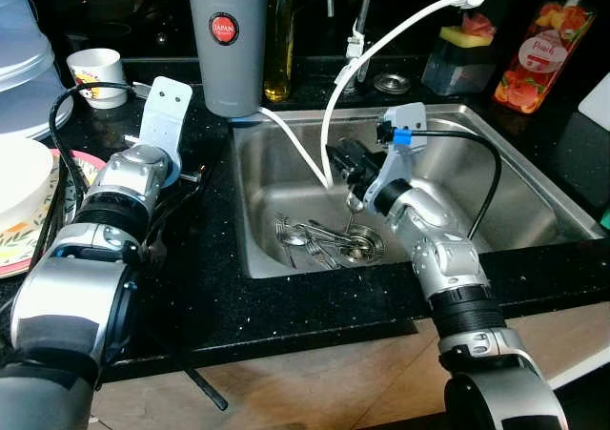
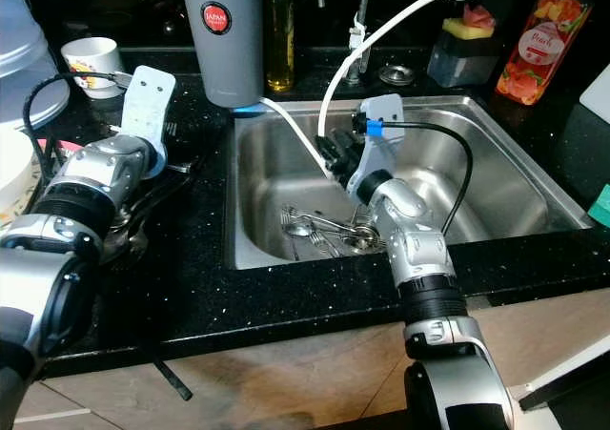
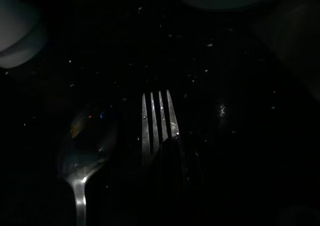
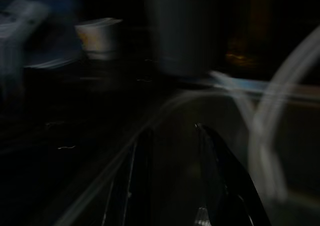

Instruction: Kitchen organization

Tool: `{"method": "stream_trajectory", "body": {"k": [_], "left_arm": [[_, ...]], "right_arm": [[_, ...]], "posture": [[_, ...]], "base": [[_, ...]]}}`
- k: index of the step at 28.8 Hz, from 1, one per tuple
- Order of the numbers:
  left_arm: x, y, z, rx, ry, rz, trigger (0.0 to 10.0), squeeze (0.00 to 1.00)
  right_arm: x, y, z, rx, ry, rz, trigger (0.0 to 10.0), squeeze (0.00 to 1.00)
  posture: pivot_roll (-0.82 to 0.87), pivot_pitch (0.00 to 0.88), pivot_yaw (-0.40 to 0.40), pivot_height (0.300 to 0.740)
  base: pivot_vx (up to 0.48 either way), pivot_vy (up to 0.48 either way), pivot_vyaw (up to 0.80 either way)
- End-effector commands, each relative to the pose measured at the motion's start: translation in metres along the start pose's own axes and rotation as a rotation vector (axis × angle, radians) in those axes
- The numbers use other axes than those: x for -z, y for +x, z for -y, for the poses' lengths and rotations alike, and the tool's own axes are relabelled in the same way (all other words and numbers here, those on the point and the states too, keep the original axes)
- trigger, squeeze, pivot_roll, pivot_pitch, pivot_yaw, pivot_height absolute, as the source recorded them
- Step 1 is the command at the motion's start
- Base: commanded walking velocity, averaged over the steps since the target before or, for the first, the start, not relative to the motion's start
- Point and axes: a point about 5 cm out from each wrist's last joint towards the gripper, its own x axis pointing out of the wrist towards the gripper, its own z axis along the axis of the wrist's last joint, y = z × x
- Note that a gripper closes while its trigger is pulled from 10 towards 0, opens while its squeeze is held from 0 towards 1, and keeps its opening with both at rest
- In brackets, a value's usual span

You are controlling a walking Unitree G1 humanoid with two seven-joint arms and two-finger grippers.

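Black speckled stone forms the desk (image 1: 286,306), and a steel sink (image 1: 534,211) is sunk into the middle of the frame, its rim running close to the desk's front edge. We see a heap of cutlery (image 1: 329,242) lying on the sink floor at lower centre, around the drain. Our right tool (image 1: 345,163) hangs inside the basin above that heap, a little left of centre and just beside two white hoses (image 1: 329,115) that drop in from the upper right; its fingers (image 4: 225,186) stand apart with nothing between them. The right half of the basin is bare steel, with room to move.

Our left tool lies over the desk at centre left; we cannot tell whether it is released or clenched. In its wrist view a fork (image 3: 157,123) and a spoon (image 3: 87,146) lie side by side on the dark stone, close but apart.

A grey canister (image 1: 227,39) stands at the sink's upper-left corner, nearly on the rim. Left of it sits a cup (image 1: 95,72), and plates (image 1: 29,201) crowd the far left edge. A pink soap bottle (image 1: 538,53) stands at upper right, behind the sink.
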Motion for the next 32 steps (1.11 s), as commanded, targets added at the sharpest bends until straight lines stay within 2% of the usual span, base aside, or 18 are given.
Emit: {"method": "stream_trajectory", "body": {"k": [1, 2, 3, 6, 18, 19, 20, 25, 29, 32], "left_arm": [[0.010, 0.000, -0.006, -0.016, 0.005, -0.054, 0.0, 0.00], [0.010, 0.000, -0.007, -0.018, 0.007, -0.054, 0.0, 0.00], [0.010, 0.000, -0.007, -0.018, 0.007, -0.054, 0.0, 0.00], [0.011, 0.000, -0.008, -0.021, 0.009, -0.055, 0.0, 0.00], [0.005, -0.001, -0.013, -0.055, -0.017, -0.019, 0.0, 0.00], [-0.006, -0.003, -0.018, -0.086, -0.072, 0.052, 0.0, 0.00], [-0.006, -0.003, -0.018, -0.086, -0.072, 0.052, 0.0, 0.00], [-0.033, -0.008, -0.022, -0.103, -0.159, 0.213, 0.0, 0.00], [-0.055, -0.013, -0.018, -0.067, -0.247, 0.322, 0.0, 0.00], [-0.054, -0.012, -0.015, -0.057, -0.202, 0.294, 0.0, 0.00]], "right_arm": [[0.002, -0.003, -0.016, -0.149, 0.017, -0.018, 10.0, 0.00], [0.002, -0.005, -0.024, -0.212, 0.024, -0.018, 10.0, 0.00], [0.002, -0.005, -0.024, -0.212, 0.024, -0.018, 10.0, 0.00], [0.001, -0.008, -0.038, -0.309, 0.038, -0.016, 10.0, 0.00], [-0.002, -0.010, -0.042, -0.361, 0.049, -0.026, 10.0, 0.00], [-0.003, -0.011, -0.042, -0.360, 0.055, -0.027, 10.0, 0.00], [-0.003, -0.011, -0.042, -0.360, 0.055, -0.027, 10.0, 0.00], [-0.004, -0.011, -0.041, -0.342, 0.061, -0.018, 10.0, 0.00], [-0.006, -0.011, -0.039, -0.335, 0.066, -0.013, 10.0, 0.00], [-0.007, -0.011, -0.039, -0.335, 0.066, -0.014, 10.0, 0.00]], "posture": [[-0.04, 0.181, -0.038, 0.740], [-0.04, 0.182, -0.037, 0.740], [-0.04, 0.182, -0.037, 0.740], [-0.04, 0.182, -0.037, 0.740], [-0.04, 0.178, -0.035, 0.740], [-0.04, 0.176, -0.036, 0.740], [-0.04, 0.176, -0.036, 0.740], [-0.04, 0.173, -0.034, 0.740], [-0.04, 0.169, -0.035, 0.740], [-0.04, 0.162, -0.034, 0.740]], "base": [[0.000, 0.000, 0.00], [0.000, 0.000, 0.00], [0.000, 0.000, 0.00], [0.000, 0.000, 0.00], [0.000, 0.000, 0.00], [0.000, 0.000, 0.00], [0.000, 0.000, 0.00], [0.000, 0.000, 0.00], [0.000, 0.000, 0.00], [0.000, 0.000, 0.00]]}}
